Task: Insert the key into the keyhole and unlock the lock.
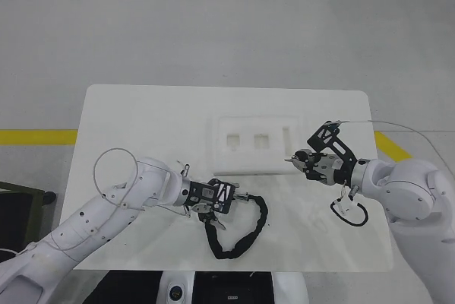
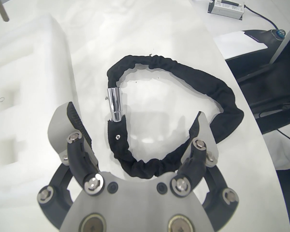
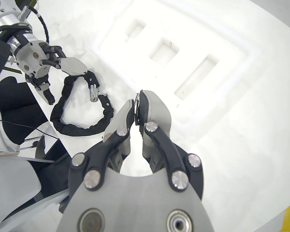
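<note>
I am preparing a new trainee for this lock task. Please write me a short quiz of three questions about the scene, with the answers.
1. True or false: the left pincer is shut on the chain lock.
2. What does the right pincer hold? A) the key B) a screwdriver C) nothing
3. Fill in: the white foam tray has ___ recesses.

Key
1. False: it is open, over the chain lock on the table.
2. A
3. three
</note>
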